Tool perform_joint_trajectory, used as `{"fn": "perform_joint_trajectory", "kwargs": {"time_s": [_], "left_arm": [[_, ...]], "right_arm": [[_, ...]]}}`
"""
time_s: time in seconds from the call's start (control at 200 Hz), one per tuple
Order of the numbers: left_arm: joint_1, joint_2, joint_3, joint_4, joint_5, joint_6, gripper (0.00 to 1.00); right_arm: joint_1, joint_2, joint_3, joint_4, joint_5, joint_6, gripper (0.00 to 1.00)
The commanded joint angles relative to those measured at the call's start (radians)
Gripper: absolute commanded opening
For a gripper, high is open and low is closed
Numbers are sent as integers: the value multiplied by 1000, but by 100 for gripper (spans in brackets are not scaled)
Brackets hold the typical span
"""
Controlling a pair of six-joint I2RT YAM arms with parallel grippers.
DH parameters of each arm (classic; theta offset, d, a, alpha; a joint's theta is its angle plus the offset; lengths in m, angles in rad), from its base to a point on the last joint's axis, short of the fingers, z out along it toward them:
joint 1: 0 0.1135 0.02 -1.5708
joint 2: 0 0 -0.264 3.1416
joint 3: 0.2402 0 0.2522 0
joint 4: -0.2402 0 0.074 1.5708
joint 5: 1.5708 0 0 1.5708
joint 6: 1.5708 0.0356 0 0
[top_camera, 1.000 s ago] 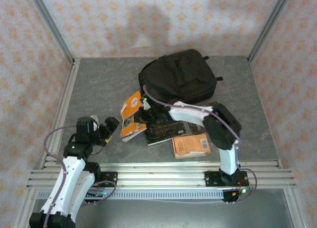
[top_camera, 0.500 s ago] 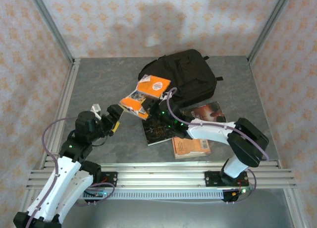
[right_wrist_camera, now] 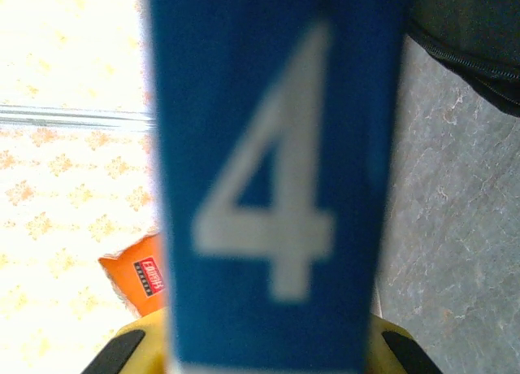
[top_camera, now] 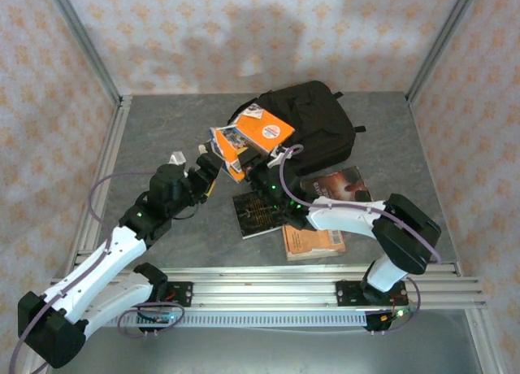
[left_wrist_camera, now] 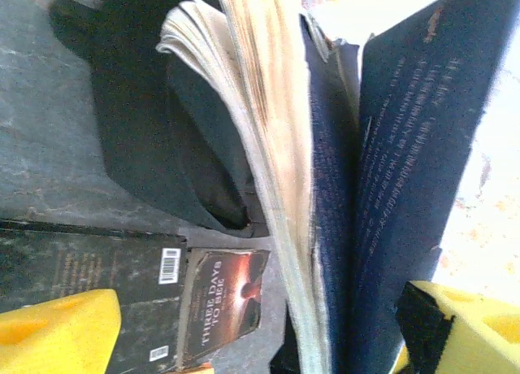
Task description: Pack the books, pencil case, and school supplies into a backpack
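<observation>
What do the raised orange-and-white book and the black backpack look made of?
The orange-and-white paperback book looks like paper with a thin, slightly glossy card cover: the left wrist view shows yellowed page edges fanning and bending. The large black backpack looks like soft matte woven fabric, probably nylon or polyester: it sags and creases.

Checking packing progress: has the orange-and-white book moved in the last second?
Yes. The orange-and-white book went from the table up toward the backpack, now overlapping its left edge.
</observation>
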Motion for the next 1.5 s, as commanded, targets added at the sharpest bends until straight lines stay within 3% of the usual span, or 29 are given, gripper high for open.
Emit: {"fn": "perform_joint_trajectory", "kwargs": {"time_s": [0.0,0.355,0.54,0.771,0.966,1.131,1.381,1.411,1.491], "left_arm": [[-15,6,33,81,-62,6,85],[-17,-138,-14,21,-122,23,79],[-20,-70,28,34,-83,17,97],[-45,18,42,90,-118,5,92],[-44,71,103,94,-197,52,74],[-45,78,156,61,-263,69,42],[-44,87,150,115,-248,48,1],[-44,85,150,115,-248,46,0],[-45,70,146,114,-255,46,0]], "right_arm": [[23,-47,-16,106,-22,-7,0],[22,-94,-45,73,12,-6,0],[25,-79,-32,90,-11,12,0],[37,-82,-28,98,-14,17,0],[50,-82,-14,105,-18,13,0],[53,-75,-15,133,-22,19,0],[56,-60,-15,138,-22,28,0],[56,-62,-16,134,-22,22,0],[57,-70,-16,106,-20,0,19]]}}
